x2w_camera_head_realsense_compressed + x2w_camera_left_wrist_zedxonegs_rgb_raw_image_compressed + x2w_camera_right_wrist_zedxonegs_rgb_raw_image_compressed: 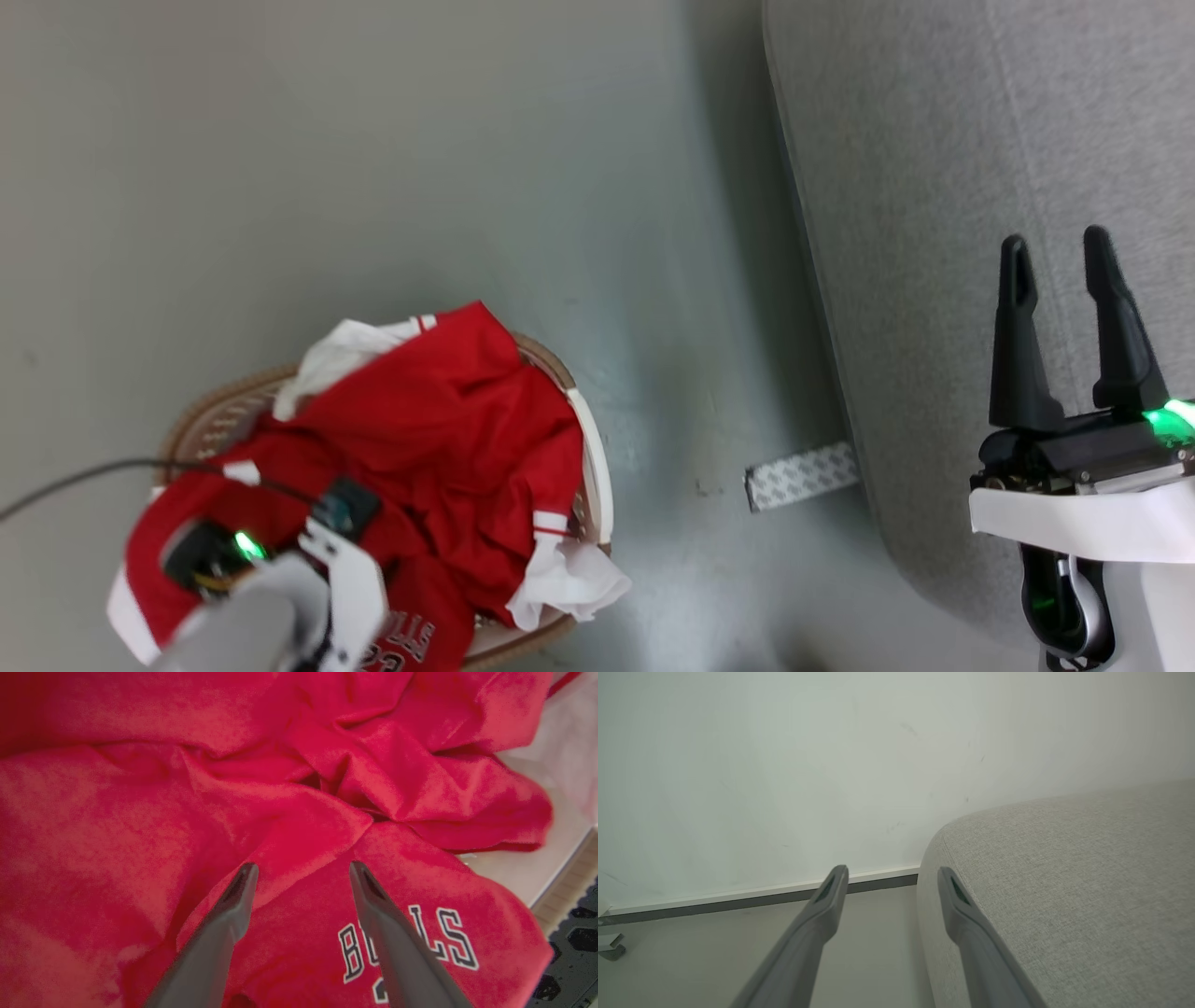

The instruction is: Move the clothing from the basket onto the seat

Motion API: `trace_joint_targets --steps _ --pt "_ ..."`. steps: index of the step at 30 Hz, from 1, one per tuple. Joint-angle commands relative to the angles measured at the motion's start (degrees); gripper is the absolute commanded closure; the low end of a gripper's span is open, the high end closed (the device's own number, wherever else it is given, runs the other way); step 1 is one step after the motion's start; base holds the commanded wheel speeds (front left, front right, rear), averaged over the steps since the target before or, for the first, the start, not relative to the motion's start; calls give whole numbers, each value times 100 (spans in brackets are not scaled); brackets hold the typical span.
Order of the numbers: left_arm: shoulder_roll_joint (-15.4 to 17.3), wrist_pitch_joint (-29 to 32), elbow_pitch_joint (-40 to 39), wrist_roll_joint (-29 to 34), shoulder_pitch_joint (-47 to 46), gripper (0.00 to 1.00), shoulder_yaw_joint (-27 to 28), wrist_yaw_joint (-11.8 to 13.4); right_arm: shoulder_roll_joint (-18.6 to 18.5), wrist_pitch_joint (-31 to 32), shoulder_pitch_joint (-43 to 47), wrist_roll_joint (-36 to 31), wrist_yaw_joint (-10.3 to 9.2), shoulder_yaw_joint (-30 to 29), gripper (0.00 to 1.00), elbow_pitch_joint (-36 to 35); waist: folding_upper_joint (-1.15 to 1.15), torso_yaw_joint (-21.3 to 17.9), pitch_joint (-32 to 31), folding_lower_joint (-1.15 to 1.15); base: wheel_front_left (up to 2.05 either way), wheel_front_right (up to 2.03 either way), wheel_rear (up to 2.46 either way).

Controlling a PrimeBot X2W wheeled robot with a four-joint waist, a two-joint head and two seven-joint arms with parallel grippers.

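The left gripper (302, 870) hangs over the pile with its fingers spread wide and nothing between them. The tips point at a fold beside the white lettering (406, 942); I cannot tell whether they touch the cloth. The clothing (448, 411) is heaped in the basket (595, 467), red folds tangled together, white trim spilling over the rim on the near and far sides. The right gripper (1055, 241) is also spread and empty, poised over the seat (934, 187), which stands well apart from the basket across bare floor (373, 140).

I think the trouble lies in the tangle. Closing on that shallow fold might pinch only a thin layer, which could slip out on the lift. A deeper bite might haul up two garments at once, and the one draped over the rim could drag or tip the basket. A trailing sleeve could fall to the floor short of the seat. The dark cable (75, 481) by the wrist might also snag.
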Motion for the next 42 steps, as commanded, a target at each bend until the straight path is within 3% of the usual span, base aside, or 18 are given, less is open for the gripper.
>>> trace_joint_targets --steps 1,16,17,18,19,30,42 --pt "176 -16 107 -8 -360 0 -129 12 -2 5 -125 54 -12 -11 0 -68 0 -167 513 -1 0 0 0" --pt "397 315 573 -696 -1137 0 -1448 10 -4 5 -396 321 -12 253 0 -137 0 -481 1356 -1 0 0 0" --pt "387 341 587 -779 -1149 4 -1511 11 -4 5 -391 315 -12 250 0 -147 0 -480 1365 -1 10 10 10" --pt "378 333 590 -840 -1172 67 -1562 11 -3 5 -386 297 -12 248 0 -162 0 -470 1375 -1 8 8 8" --pt "375 293 584 -931 -1197 100 -1591 11 -3 5 -382 280 -12 246 0 -173 0 -459 1385 -1 3 3 3" --pt "257 -152 564 -1496 -1191 100 -2016 10 -6 5 -510 214 -12 263 0 -10 0 -222 856 -1 0 0 0" --pt "-124 -924 432 -2286 -406 100 -2212 10 -9 5 -248 -35 -12 334 0 458 0 380 -904 -1 0 0 0"
